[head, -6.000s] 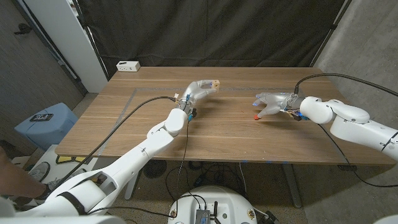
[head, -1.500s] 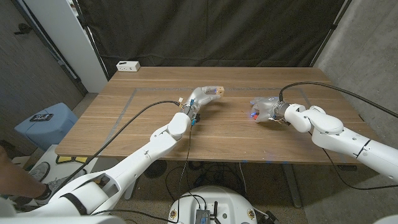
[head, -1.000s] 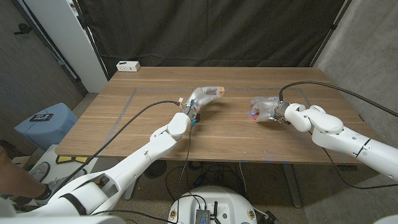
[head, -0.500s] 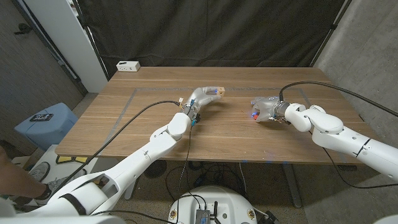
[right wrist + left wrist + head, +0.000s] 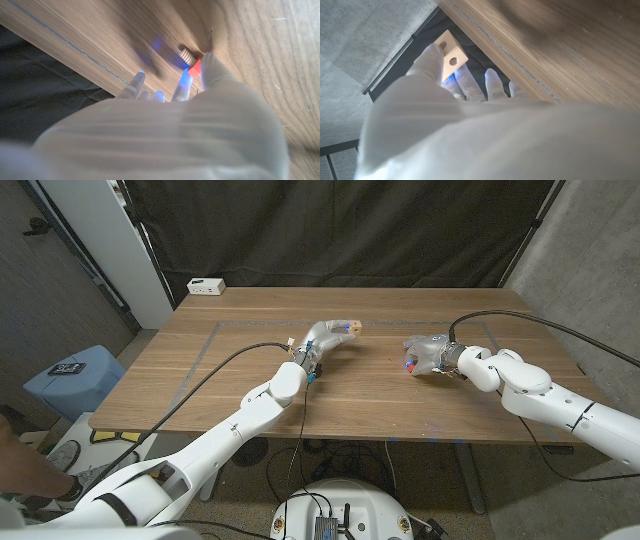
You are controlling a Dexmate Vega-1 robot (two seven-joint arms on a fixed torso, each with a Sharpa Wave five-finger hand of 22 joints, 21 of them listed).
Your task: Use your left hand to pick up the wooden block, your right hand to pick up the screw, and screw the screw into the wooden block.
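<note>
My left hand (image 5: 322, 337) is pinching the wooden block (image 5: 349, 327) up off the table, and my right hand (image 5: 425, 354) is down at the table around the screw (image 5: 189, 55), not yet closed on it.

1. I see the block (image 5: 346, 327), a small pale wooden piece, gripped at the fingertips of my left hand (image 5: 322, 336) and held above the desk's middle. The left wrist view shows two round holes in its face (image 5: 451, 52).
2. The screw (image 5: 407, 364) has a red head and a pale threaded shaft (image 5: 187, 54); my right hand (image 5: 426, 353) is still part open around it, well apart from the block.
</note>
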